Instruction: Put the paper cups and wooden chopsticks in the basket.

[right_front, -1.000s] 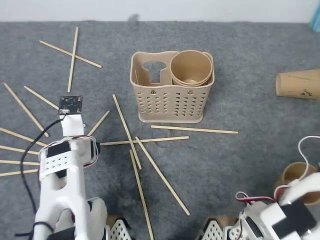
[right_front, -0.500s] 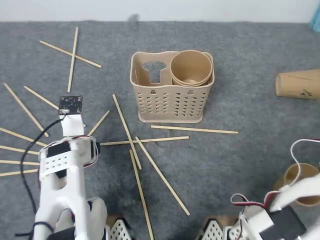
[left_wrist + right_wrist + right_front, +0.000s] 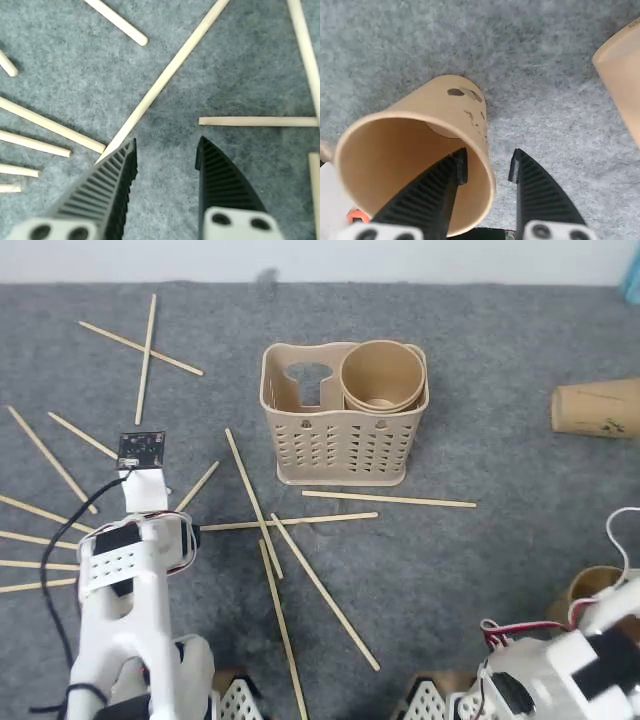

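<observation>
Your R gripper [image 3: 489,159] is spread, one finger inside the near cup [image 3: 415,140] and one outside, straddling its wall. That cup sits on the carpet [image 3: 480,570] front right, well apart from the basket [image 3: 340,450]. Your L gripper [image 3: 167,144] hangs spread over carpet btw chopsticks [image 3: 165,80]. A second cup [image 3: 383,375] sits in the basket.

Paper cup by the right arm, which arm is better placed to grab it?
Right: the right gripper, open, straddles the wall of the paper cup, one finger inside. The left gripper sits over chopsticks, well away.
</observation>
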Motion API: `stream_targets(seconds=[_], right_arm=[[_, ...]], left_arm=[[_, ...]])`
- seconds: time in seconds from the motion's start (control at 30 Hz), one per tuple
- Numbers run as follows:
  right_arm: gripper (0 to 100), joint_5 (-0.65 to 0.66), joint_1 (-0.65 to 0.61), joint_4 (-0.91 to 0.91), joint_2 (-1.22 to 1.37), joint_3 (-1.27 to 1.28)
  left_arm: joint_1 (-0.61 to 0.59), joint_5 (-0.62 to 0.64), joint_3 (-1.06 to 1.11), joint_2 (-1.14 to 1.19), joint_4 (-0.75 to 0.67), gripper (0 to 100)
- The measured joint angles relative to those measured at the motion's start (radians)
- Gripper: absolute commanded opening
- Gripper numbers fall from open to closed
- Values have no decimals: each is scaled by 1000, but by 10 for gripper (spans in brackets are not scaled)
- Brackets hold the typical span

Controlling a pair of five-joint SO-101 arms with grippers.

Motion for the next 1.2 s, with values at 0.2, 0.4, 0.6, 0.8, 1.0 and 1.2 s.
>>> stream_targets(seconds=[0.2,0.4,0.6,0.8,1.0,1.2], right_arm=[[8,0,-28,0,0,0],[8,-84,-48,74,0,-114],[7,-233,-132,172,0,-313],[7,-428,-258,172,-6,-393],[7,-608,-414,173,-130,-396],[7,-796,-572,173,-227,-503]], left_arm=[[0,0,0,0,0,184],[0,0,0,0,0,184],[0,0,0,0,0,184],[0,0,0,0,0,184],[0,0,0,0,0,184],[0,0,0,0,0,184]])
